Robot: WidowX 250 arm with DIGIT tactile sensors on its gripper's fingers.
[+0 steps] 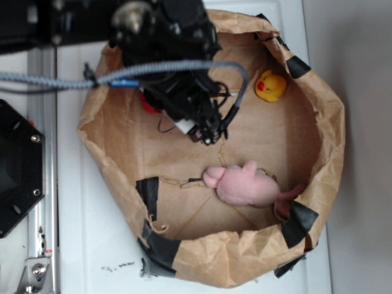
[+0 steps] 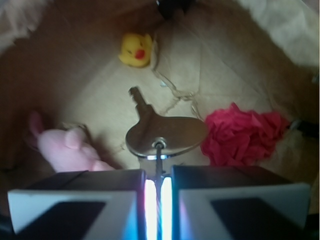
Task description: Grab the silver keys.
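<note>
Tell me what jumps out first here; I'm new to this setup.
Up close in the wrist view, a silver key hangs by its wire ring from the nearly shut end effector. Below lie a yellow duck at the far side, a pink plush on the left and a red crumpled wad on the right, all inside a brown paper bin.

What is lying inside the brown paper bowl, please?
Inside the paper bowl lie a yellow duck, a pink plush toy and a red crumpled piece. The tool holds the keys above them. The arm hides part of the floor.
</note>
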